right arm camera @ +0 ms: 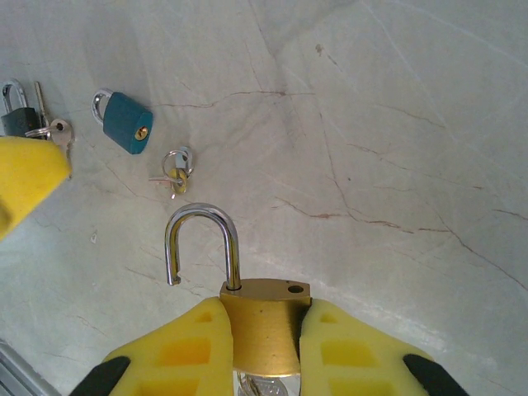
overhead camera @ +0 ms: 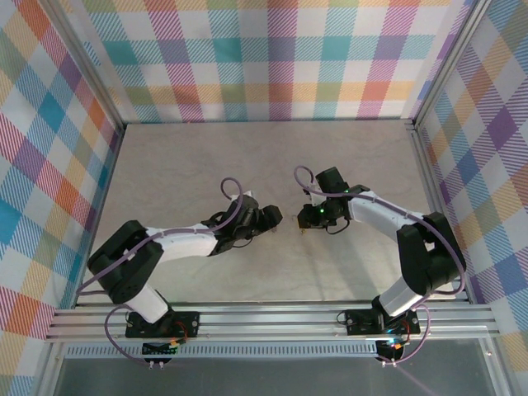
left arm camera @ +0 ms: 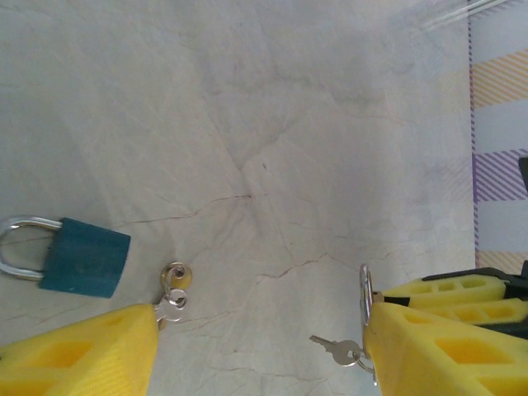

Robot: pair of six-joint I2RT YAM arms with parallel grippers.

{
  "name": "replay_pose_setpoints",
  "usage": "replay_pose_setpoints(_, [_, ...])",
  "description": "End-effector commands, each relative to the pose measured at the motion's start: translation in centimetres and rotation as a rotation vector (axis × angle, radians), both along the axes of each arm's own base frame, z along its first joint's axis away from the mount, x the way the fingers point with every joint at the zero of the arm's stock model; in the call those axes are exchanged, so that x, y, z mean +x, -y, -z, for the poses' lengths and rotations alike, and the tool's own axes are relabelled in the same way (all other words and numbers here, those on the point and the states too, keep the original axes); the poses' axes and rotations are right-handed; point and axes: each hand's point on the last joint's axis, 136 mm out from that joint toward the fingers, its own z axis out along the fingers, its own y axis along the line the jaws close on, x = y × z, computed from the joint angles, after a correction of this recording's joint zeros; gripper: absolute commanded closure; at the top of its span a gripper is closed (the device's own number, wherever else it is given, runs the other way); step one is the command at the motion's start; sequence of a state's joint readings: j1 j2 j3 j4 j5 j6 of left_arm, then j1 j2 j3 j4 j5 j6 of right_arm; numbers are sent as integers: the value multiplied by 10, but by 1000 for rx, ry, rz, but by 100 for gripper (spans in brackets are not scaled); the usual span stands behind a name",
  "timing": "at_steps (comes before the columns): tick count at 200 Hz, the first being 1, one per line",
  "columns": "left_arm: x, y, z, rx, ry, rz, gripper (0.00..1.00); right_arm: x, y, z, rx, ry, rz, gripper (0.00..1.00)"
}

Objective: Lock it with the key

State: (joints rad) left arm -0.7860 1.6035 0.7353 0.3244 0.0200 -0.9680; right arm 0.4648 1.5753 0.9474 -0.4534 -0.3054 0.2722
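Right gripper (right arm camera: pixel 264 312) clamps the brass padlock (right arm camera: pixel 262 330), shackle (right arm camera: pixel 200 210) open, steadying it; left gripper (left arm camera: pixel 260 318) gapes wide, perhaps to take the key (left arm camera: pixel 334 348).

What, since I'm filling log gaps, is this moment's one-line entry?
right fingers: shut on brass padlock, shackle open | left fingers: open, by keys | teal padlock: on table

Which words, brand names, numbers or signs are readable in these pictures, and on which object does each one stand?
No text can be read in any of the views.
On the brass padlock: no legible marking on the visible face.
On the teal padlock: plain cover, no lettering seen.
On the keys: too small and blurred to read any stamp.
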Motion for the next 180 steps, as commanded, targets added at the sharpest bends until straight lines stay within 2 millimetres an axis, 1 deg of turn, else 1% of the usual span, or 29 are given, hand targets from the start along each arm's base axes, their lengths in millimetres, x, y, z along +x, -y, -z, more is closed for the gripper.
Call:
replay_pose_setpoints(1, [4, 23, -16, -131, 17, 9, 34, -4, -6, -8, 39, 14, -17, 100])
replay_pose_setpoints(29, [5, 26, -15, -142, 19, -1, 35, -4, -6, -9, 45, 14, -18, 100])
replay_pose_setpoints(61, [5, 38, -12, -176, 11, 12, 40, -5, -10, -12, 69, 15, -29, 100])
replay_pose_setpoints(88, [5, 50, -14, -218, 11, 30, 44, -7, -11, -12, 78, 11, -31, 100])
replay_pose_setpoints(107, [4, 53, -12, -224, 8, 35, 45, -8, -13, -14, 94, 10, -37, 100])
replay_pose_setpoints(149, [6, 58, -19, -331, 24, 18, 50, -11, -17, -12, 119, -8, -45, 100])
replay_pose_setpoints(180, [5, 66, -18, -394, 8, 28, 56, -11, -18, -11, 122, -13, -42, 100])
